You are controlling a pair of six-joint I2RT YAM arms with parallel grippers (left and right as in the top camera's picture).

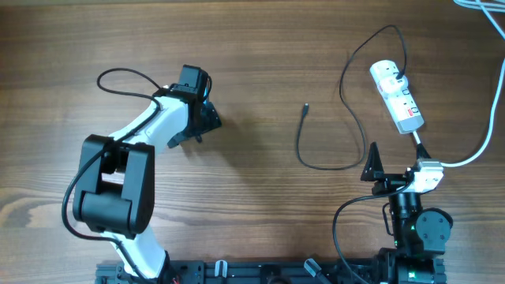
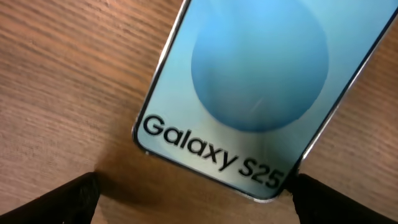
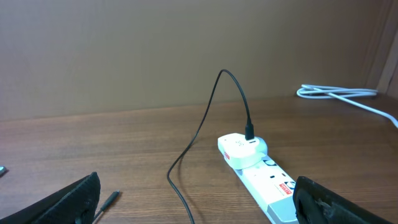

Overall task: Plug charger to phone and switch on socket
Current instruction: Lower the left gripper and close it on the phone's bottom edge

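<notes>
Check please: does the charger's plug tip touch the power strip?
Apart. The overhead view shows the plug tip lying alone on the table, with a wide gap between it and the power strip.

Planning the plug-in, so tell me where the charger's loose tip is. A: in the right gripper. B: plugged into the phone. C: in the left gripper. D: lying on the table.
D: the charger tip lies bare on the table, clear of the open right gripper, and the phone shows no cable at its bottom edge.
</notes>
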